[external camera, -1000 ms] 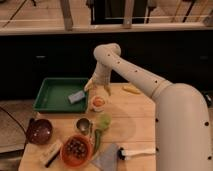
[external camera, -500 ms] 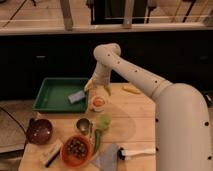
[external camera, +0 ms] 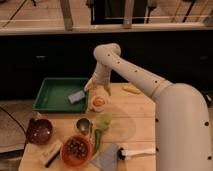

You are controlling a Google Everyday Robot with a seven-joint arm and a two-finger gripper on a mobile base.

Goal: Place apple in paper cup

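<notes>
The apple (external camera: 98, 101) sits in the mouth of the white paper cup (external camera: 97, 105), which stands on the wooden bench (external camera: 135, 125) just right of the green tray (external camera: 52, 95). The hand (external camera: 98, 88) hangs directly above the cup, its fingers spread apart and holding nothing. A blue block (external camera: 76, 96) lies in the tray. A metal cup (external camera: 83, 125) and a pale green cup (external camera: 103, 121) stand nearer the front, and a yellow fruit (external camera: 131, 90) lies to the right.
</notes>
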